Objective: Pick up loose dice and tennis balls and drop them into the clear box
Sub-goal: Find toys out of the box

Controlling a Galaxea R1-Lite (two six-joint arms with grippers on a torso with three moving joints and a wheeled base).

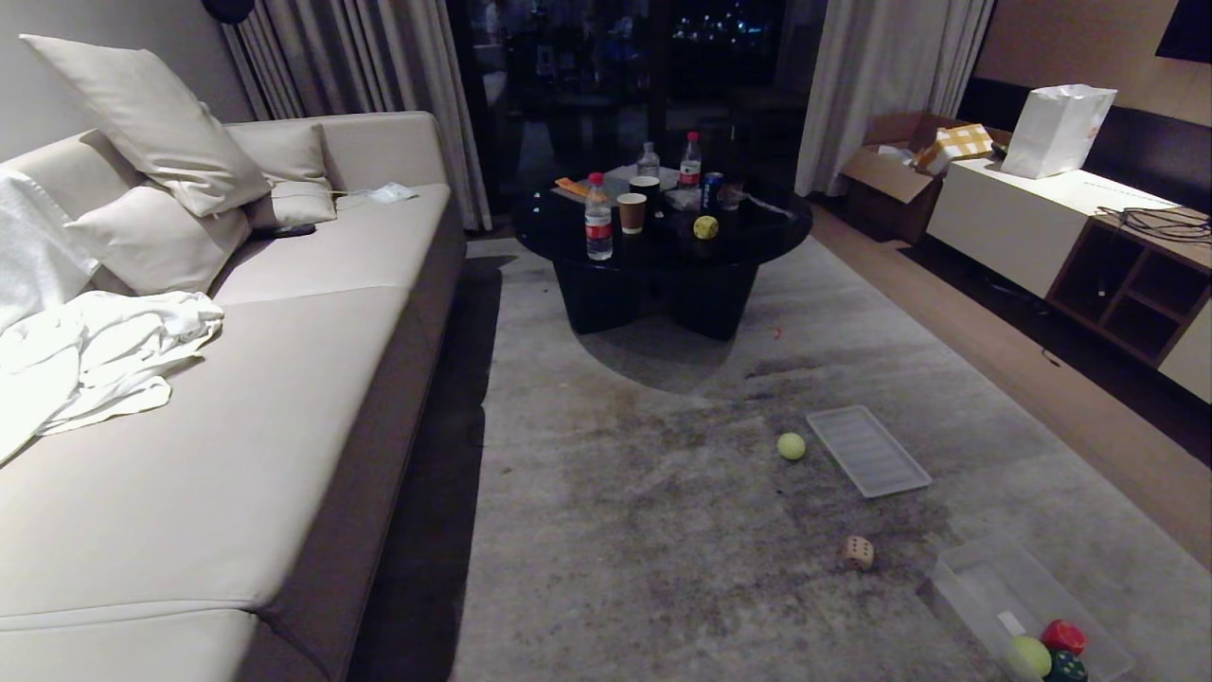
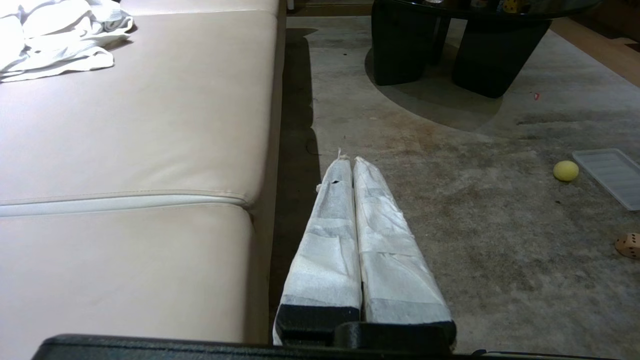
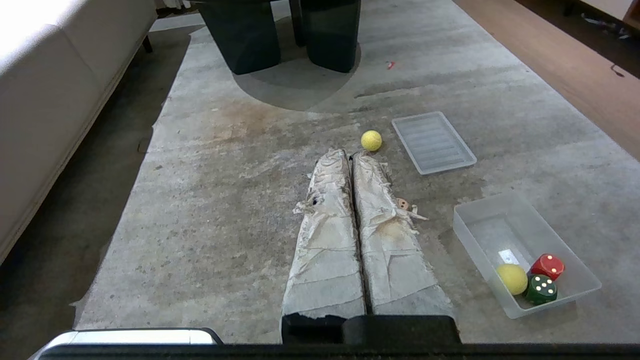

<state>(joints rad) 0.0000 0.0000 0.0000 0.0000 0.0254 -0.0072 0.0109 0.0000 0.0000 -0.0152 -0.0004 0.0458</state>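
Note:
A loose tennis ball [image 1: 792,446] [image 2: 565,170] [image 3: 371,140] lies on the grey rug. A cream die [image 1: 859,553] [image 2: 628,245] [image 3: 402,204] rests nearer me, mostly hidden behind the right fingers in the right wrist view. A yellow die [image 1: 705,227] sits on the black coffee table [image 1: 757,237]. The clear box [image 1: 985,578] [image 3: 480,230] stands at the near right and holds a tennis ball [image 3: 512,278], a red die [image 3: 548,265] and a dark green die [image 3: 541,289]. My left gripper [image 2: 349,161] and right gripper [image 3: 349,155] are both shut and empty, held above the rug; neither shows in the head view.
A flat ribbed clear lid [image 1: 867,450] [image 3: 432,142] lies beside the loose ball. A beige sofa [image 1: 237,398] with cushions and a white cloth fills the left. Bottles and cups stand on the table. A low cabinet [image 1: 1089,246] and wooden floor run along the right.

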